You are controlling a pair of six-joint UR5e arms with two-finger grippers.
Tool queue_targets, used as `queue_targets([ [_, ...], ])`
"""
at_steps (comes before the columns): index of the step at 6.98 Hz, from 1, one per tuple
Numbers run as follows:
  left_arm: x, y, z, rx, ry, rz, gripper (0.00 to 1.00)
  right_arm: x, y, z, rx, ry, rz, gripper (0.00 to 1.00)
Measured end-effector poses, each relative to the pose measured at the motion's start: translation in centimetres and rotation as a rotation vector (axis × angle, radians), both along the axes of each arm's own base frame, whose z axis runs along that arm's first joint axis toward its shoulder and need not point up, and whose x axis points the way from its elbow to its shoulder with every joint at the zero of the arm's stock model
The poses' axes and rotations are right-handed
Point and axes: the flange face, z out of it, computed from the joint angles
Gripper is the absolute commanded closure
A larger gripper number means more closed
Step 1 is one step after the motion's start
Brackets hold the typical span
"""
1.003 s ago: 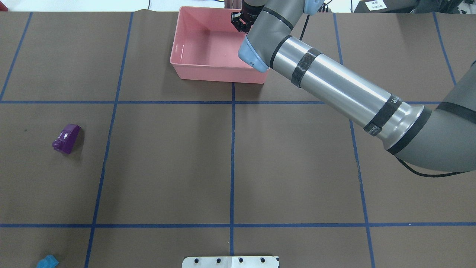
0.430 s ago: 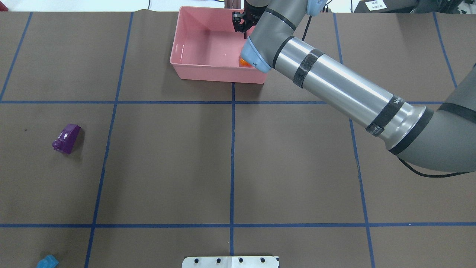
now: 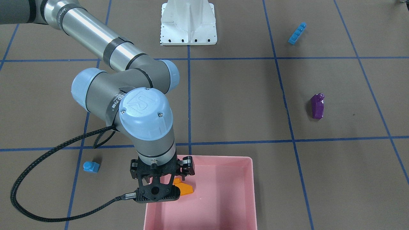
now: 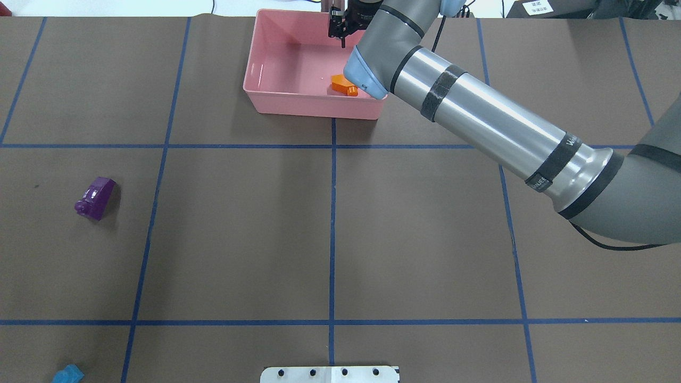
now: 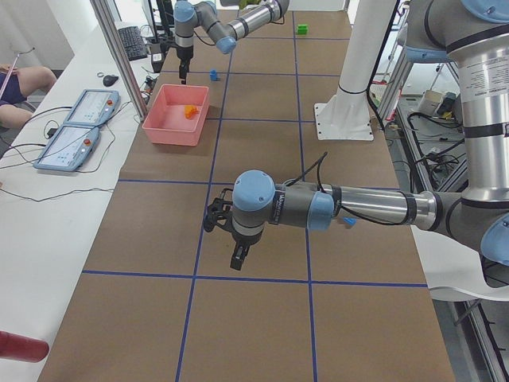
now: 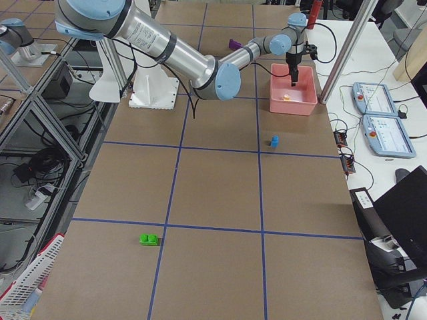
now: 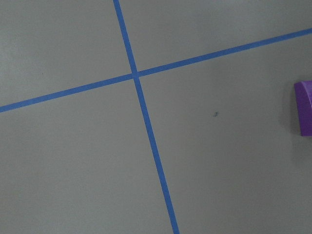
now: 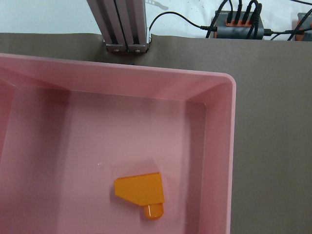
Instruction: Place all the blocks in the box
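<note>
Starting nearest the robot, a white metal base plate [image 4: 330, 374] sits at the edge of the table [image 4: 239, 239], which is covered in matte brown paper crossed by blue tape lines. A long blue block [image 3: 297, 33], a glossy studded bar, lies just off to the robot's left. Farther out on that side rests a shiny purple block [image 4: 96, 198] with a sloped face. The left gripper [image 5: 237, 256] hangs above the paper near it; whether its jaws are apart cannot be told. A green block [image 6: 148, 239] with two studs lies well away toward the table's right end.

Wide stretches of paper lie between these blocks and the box [image 4: 298, 103] at the far edge. It is smooth pink plastic with rounded corners and a raised rim, and an aluminium post [image 8: 124, 24] stands just behind it. A small blue block [image 3: 91, 166] sits on the paper off the box's right side, apart from its wall.

The right gripper [image 3: 161, 174] is poised over the box's right part, jaws spread and holding nothing. An orange block [image 8: 140, 189], wedge-shaped with one stud, lies loose on the box floor toward the right wall.
</note>
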Motion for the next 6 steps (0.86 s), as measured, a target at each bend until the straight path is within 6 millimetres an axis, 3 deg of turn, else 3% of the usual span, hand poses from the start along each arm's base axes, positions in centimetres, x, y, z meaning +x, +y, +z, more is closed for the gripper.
queue_targets([
  [1, 0.3, -0.1, -0.2, 0.023, 0.002, 0.005, 0.00, 1.7, 0.8, -0.8, -0.013, -0.015, -0.009, 0.00],
  [3, 2.8, -0.7, -1.0, 0.054, 0.024, 0.059, 0.00, 5.9, 4.7, 1.5, -0.010, -0.040, -0.016, 0.00],
  [4, 4.7, -1.1, -1.5, 0.057, 0.035, 0.073, 0.00, 8.3, 7.2, 2.9, -0.009, -0.043, -0.015, 0.00],
  [6, 10.5, -1.7, -3.0, 0.039, 0.052, 0.069, 0.00, 13.3, 13.2, 7.0, 0.010, -0.030, -0.039, 0.00],
])
